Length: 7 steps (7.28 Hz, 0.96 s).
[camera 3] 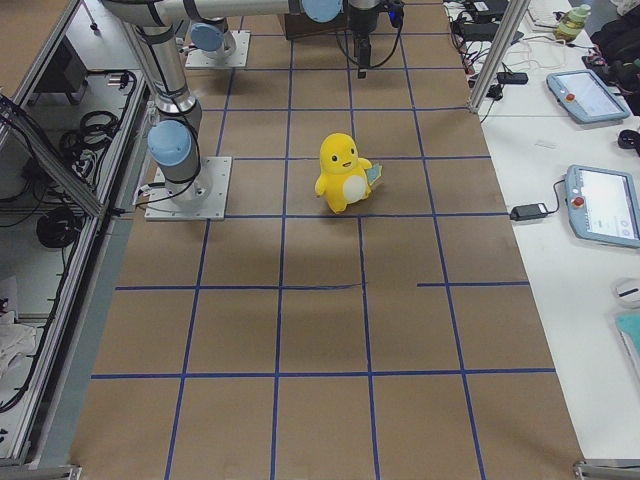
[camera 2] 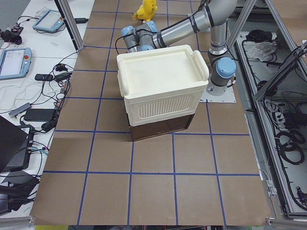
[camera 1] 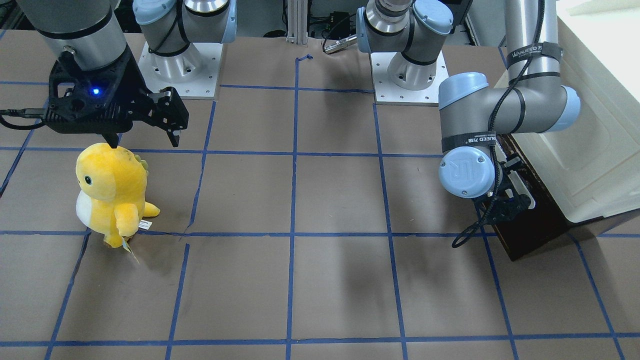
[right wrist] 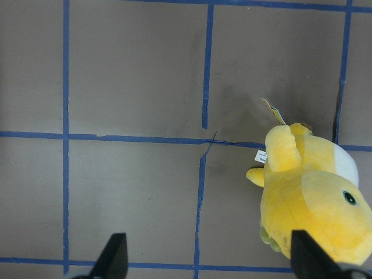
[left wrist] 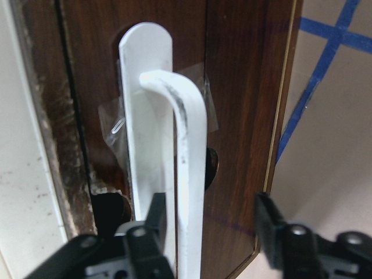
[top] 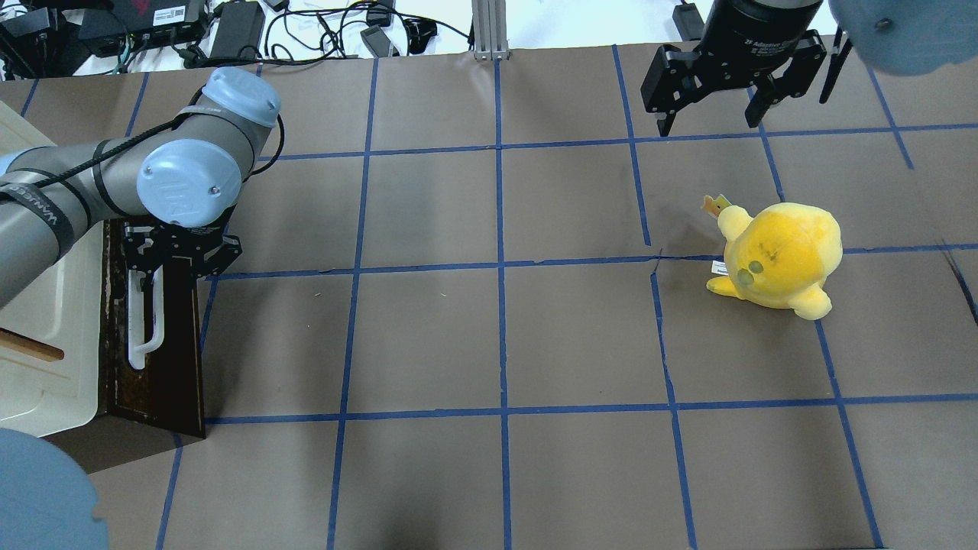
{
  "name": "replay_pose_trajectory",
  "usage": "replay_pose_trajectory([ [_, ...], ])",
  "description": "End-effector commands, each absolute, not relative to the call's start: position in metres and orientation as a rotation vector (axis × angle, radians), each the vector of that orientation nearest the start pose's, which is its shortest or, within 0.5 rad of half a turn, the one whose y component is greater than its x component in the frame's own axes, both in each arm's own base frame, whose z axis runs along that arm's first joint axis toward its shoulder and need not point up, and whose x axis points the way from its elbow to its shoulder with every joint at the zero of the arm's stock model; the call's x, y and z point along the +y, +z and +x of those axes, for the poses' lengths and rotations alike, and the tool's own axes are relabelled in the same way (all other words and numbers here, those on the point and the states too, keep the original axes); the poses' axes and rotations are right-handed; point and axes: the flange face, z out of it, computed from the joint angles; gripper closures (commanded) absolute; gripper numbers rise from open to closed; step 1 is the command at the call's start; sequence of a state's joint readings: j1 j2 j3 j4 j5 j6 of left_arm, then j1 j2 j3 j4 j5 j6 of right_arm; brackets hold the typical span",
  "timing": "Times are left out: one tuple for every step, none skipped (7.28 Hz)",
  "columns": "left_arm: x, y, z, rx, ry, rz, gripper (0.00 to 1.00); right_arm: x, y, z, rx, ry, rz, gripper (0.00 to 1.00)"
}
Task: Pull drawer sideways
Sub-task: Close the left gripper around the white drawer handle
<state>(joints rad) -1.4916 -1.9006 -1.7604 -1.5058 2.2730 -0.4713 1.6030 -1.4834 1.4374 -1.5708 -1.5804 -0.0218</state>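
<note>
The drawer (top: 164, 367) has a dark brown front and a long white bar handle (top: 145, 325); it sits at the bottom of the cream-white cabinet (top: 46, 344). My left gripper (top: 179, 256) is at the far end of the handle. In the left wrist view the handle (left wrist: 189, 151) stands between the two black fingers (left wrist: 152, 229), nearer the left one, and the jaws are apart and not clamped. The left gripper also shows in the front-facing view (camera 1: 505, 202), against the drawer front (camera 1: 532, 240). My right gripper (top: 710, 114) is open and empty, held above the table.
A yellow plush toy (top: 779, 256) stands on the brown blue-taped table (top: 497, 344) on my right side, just short of the right gripper (camera 1: 145, 137). It also shows in the right wrist view (right wrist: 314, 203). Cables and power bricks (top: 229, 23) lie beyond the far edge.
</note>
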Motion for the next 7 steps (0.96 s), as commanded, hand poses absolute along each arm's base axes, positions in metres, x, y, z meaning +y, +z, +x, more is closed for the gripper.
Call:
replay_pose_trajectory([
  [-0.5378, 0.2567, -0.0262, 2.312, 0.370, -0.445, 0.47, -0.5285, 0.5090, 0.1493, 3.150, -0.073, -0.084, 0.00],
  [-0.5378, 0.2567, -0.0262, 2.312, 0.370, -0.445, 0.47, -0.5285, 0.5090, 0.1493, 3.150, -0.073, -0.084, 0.00],
  [-0.5376, 0.2575, -0.0261, 2.311, 0.370, -0.442, 0.51, -0.5285, 0.5090, 0.1493, 3.150, -0.073, -0.084, 0.00],
  [-0.5376, 0.2575, -0.0261, 2.312, 0.371, -0.440, 0.53, -0.5285, 0.5090, 0.1495, 3.149, -0.073, -0.084, 0.00],
  [-0.5373, 0.2582, -0.0261, 2.312, 0.372, -0.439, 0.53, -0.5285, 0.5090, 0.1493, 3.150, -0.073, -0.084, 0.00],
  [-0.5361, 0.2586, -0.0261, 2.309, 0.380, -0.434, 0.56, -0.5285, 0.5090, 0.1495, 3.149, -0.073, -0.084, 0.00],
  [-0.5363, 0.2592, -0.0259, 2.306, 0.378, -0.440, 0.61, -0.5285, 0.5090, 0.1495, 3.149, -0.073, -0.084, 0.00],
])
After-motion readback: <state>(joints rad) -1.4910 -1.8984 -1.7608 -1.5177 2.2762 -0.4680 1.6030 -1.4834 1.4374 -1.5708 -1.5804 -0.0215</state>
